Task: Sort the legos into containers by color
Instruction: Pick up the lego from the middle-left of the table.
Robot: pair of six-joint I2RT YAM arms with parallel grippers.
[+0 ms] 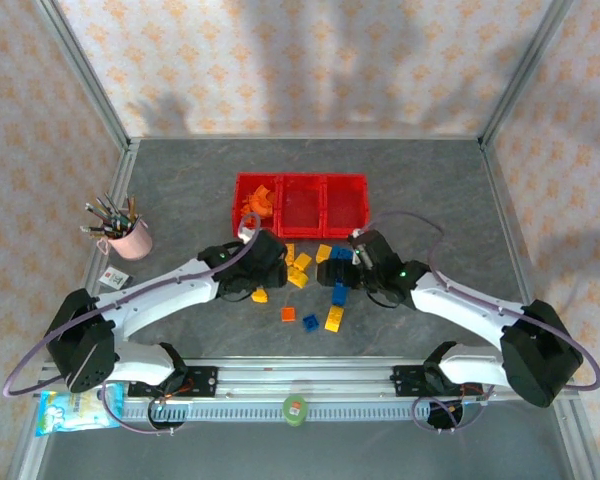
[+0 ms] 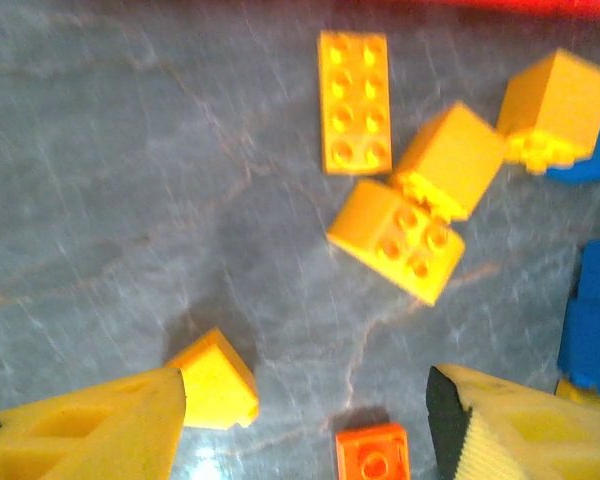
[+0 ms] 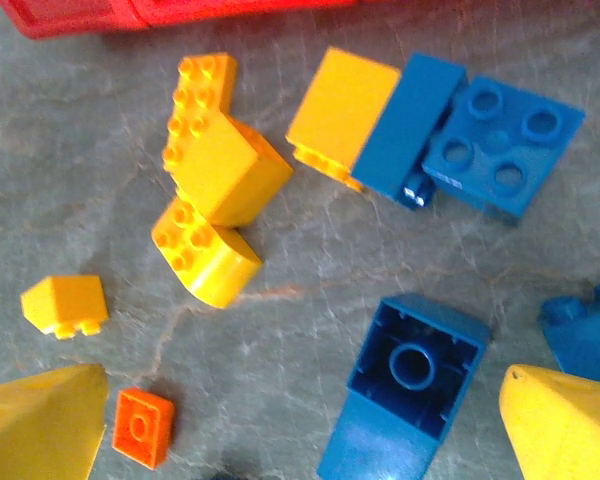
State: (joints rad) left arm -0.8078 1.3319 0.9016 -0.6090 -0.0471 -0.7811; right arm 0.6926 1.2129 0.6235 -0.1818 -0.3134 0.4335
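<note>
Held open and empty over a square orange plastic brick, the left gripper seems aligned to pinch it; the right gripper, also unclenched, is poised above an overturned blue plastic brick. Loose legos are strewn at six o'clock of the red plastic bins.
</note>
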